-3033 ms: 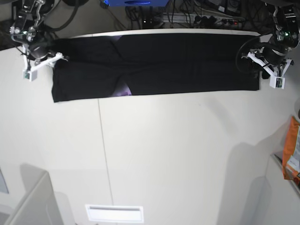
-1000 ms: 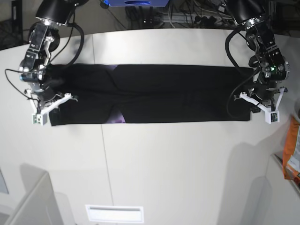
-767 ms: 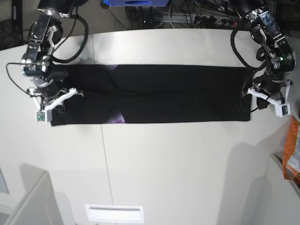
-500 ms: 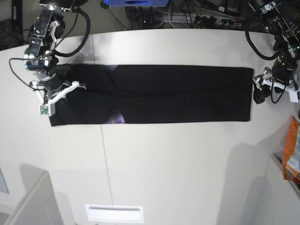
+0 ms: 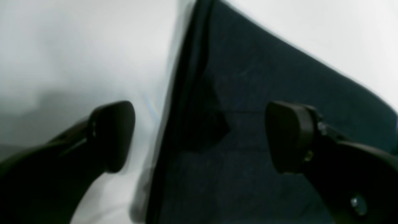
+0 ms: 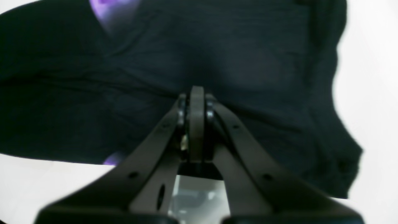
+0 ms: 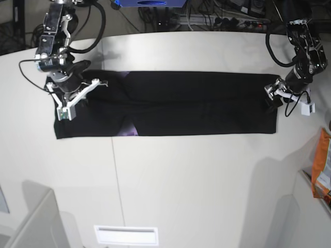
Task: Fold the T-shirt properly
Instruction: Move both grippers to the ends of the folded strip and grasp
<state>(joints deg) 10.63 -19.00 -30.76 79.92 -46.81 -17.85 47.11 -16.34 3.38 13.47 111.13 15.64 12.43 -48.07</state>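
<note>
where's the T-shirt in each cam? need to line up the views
Base: T-shirt lies as a long black band across the upper half of the table.
Left wrist: its short edge runs top to bottom through the middle, cloth filling the right side, under the open left gripper.
Right wrist: fills the upper frame, behind the shut right gripper.
Shared landmark: purple print patch, base, right wrist; not in left wrist.

White table [image 7: 181, 186], black T-shirt [image 7: 176, 108] folded into a long band, flat on it
</note>
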